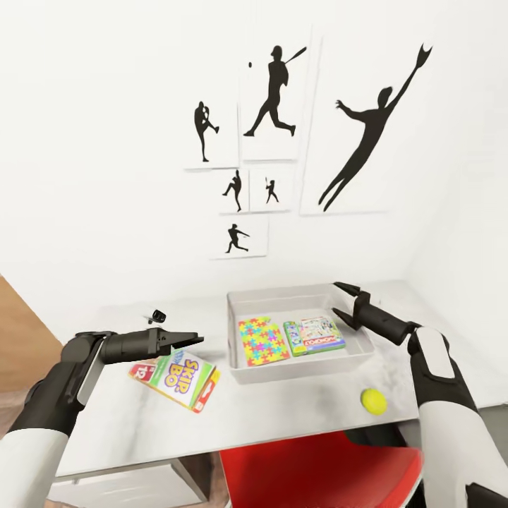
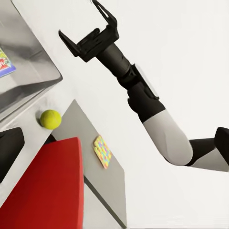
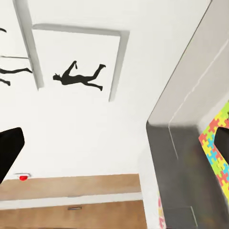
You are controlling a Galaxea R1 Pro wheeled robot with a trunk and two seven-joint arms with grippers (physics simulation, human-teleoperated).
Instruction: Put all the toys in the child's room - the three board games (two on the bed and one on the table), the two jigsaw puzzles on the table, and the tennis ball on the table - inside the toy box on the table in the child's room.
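tub (image 1: 238,337): open above, right half bare beside puzzle (image 1: 263,341) and Monopoly (image 1: 315,335) | table (image 1: 296,413) front: bare but ball (image 1: 373,401) and Skip-Bo | right gripper (image 1: 346,300) over tub's right rim | chair (image 1: 317,469) below table edge

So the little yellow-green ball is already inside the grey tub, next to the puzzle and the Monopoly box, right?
Not quite. The head view shows the tennis ball still on the table, outside the toy box, near its front right corner. The jigsaw puzzle and Monopoly box are indeed inside.
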